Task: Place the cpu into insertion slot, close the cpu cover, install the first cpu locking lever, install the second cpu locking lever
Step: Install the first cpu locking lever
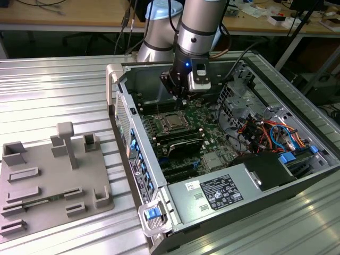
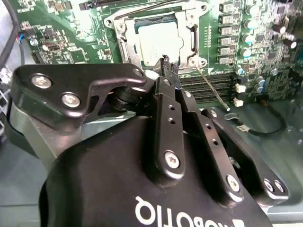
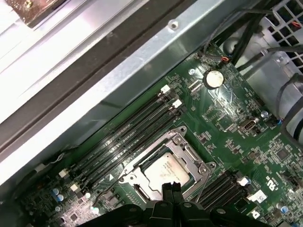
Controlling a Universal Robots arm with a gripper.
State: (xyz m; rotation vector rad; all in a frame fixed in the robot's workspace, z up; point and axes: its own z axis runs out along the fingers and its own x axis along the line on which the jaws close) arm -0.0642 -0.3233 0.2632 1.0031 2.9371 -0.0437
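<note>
The cpu (image 2: 158, 41) lies in the socket on the green motherboard, its dull silver top showing in both wrist views (image 3: 166, 171) and in the exterior view (image 1: 172, 123). The silvery cpu cover (image 3: 185, 145) lies flat as a frame around the chip (image 2: 124, 42). From one socket corner a thin metal locking lever (image 2: 214, 91) sticks out at an angle over the memory slots. My gripper (image 2: 168, 64) hangs just above the edge of the socket with its black fingers pressed together and nothing between them (image 3: 171, 190) (image 1: 180, 102).
The motherboard sits inside an open computer case (image 1: 159, 223) lying on a ribbed metal table. Memory slots (image 3: 128, 137) run beside the socket. A drive cage and coloured cables (image 1: 271, 133) fill the exterior view's right. A grey fixture plate (image 1: 48, 180) lies at its left.
</note>
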